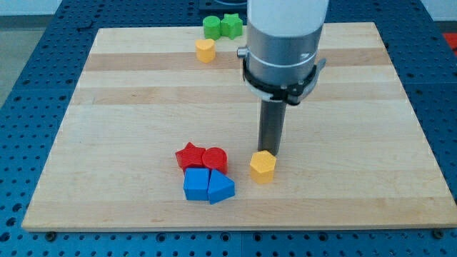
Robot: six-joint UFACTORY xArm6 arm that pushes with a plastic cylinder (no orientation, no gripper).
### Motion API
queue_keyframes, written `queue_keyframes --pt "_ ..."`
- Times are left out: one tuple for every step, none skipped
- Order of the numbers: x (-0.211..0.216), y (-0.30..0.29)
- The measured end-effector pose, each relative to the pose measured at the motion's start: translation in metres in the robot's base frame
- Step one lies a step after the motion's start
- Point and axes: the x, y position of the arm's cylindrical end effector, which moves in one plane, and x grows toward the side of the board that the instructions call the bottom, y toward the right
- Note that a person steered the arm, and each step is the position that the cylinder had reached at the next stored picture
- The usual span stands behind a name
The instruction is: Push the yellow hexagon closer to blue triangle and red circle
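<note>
The yellow hexagon (263, 167) sits on the wooden board below the centre. My tip (269, 151) stands right behind it, at its upper right edge, touching or nearly touching it. The red circle (215, 159) lies a short gap to the hexagon's left. The blue triangle (221, 188) lies below the red circle, down and left of the hexagon. A red star (189, 155) touches the red circle on its left. A blue cube (196, 184) touches the blue triangle on its left.
A second yellow block (206, 51) sits near the view's top. A green round block (212, 28) and a green star (230, 26) sit together at the board's top edge (143, 30). The arm's wide grey body (284, 43) rises above the rod.
</note>
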Motion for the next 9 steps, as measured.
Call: queue_keyframes --pt "0.003 0.001" --pt "-0.008 0.038" --pt "-0.009 0.079" --pt "0.024 0.092" --pt "0.053 0.081" --pt "0.057 0.07" --pt "0.052 0.091" --pt "0.03 0.112" --pt "0.022 0.104"
